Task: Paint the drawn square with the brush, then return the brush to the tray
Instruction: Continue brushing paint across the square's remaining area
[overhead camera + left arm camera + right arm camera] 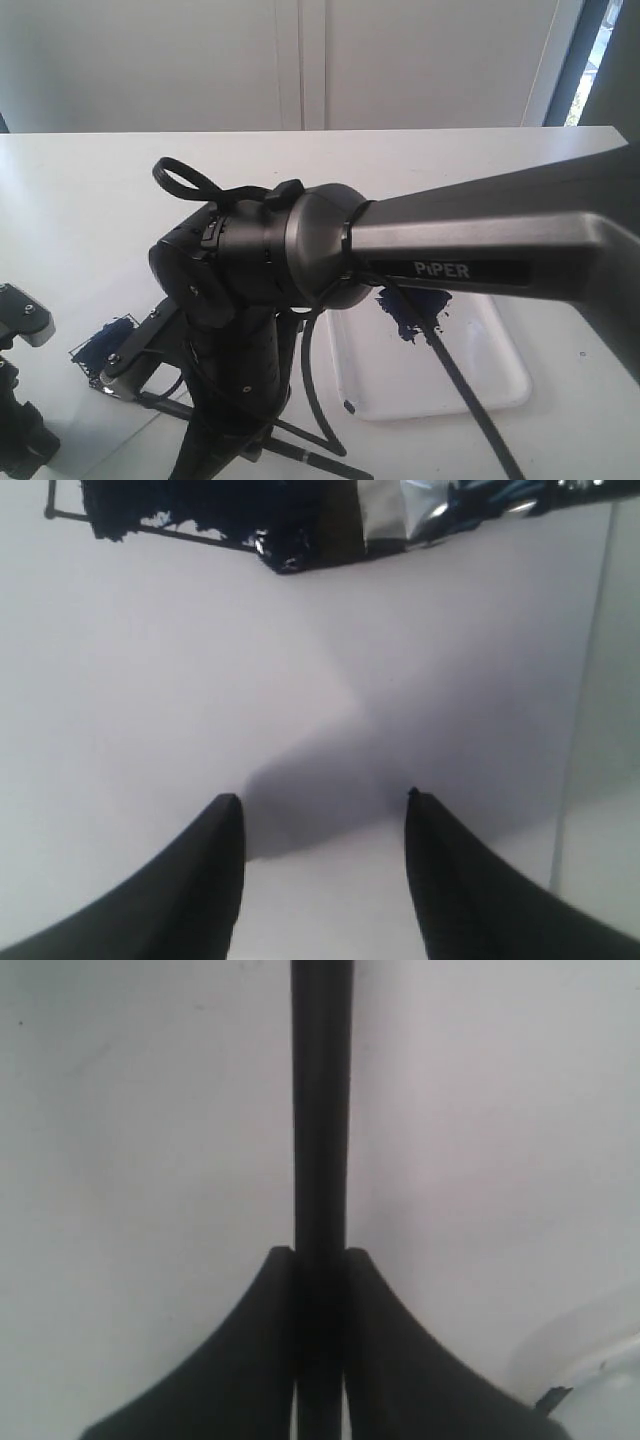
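My right gripper (320, 1252) is shut on the black handle of the brush (320, 1110), which runs straight out between its jaws. In the exterior view the right arm (240, 260) reaches across to the left and hangs over the drawn square (100, 342), hiding part of it. The square is smeared dark blue inside. The left wrist view shows the painted square (180, 505) with a silver, glossy part at its edge, apparently the brush's ferrule (385, 510). The tray (480, 385) lies to the right with a dark blue paint blot (408, 318). My left gripper (322, 798) is open over white paper, with nothing between its jaws.
The white paper sheet (150, 680) covers the table's left part. The left arm (18, 400) stands at the lower left corner. A black cable (460, 390) hangs from the right arm across the tray. A white wall and a window edge lie behind the table.
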You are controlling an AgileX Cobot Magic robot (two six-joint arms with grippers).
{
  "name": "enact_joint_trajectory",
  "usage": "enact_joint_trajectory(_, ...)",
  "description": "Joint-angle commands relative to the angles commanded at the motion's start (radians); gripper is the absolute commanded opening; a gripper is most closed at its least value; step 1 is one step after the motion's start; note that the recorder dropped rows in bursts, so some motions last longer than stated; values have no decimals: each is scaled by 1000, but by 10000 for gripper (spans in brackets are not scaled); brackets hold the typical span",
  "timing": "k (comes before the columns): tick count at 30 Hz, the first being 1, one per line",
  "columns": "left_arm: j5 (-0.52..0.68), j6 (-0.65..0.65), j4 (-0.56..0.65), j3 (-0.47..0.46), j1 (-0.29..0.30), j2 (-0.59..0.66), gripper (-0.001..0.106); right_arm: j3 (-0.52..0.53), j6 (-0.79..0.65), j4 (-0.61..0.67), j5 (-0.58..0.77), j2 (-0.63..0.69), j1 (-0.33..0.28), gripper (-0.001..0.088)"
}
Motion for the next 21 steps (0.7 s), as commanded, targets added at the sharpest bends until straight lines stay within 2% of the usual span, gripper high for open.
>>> enact_joint_trajectory(10,4,-2,0,0,0,0,536,0,182,-225,16,0,0,0)
enact_joint_trajectory(15,4,-2,0,0,0,0,536,0,182,-228,18,0,0,0)
enact_joint_trajectory(21,4,-4,0,0,0,0,536,0,118,-201,41,0,2,0)
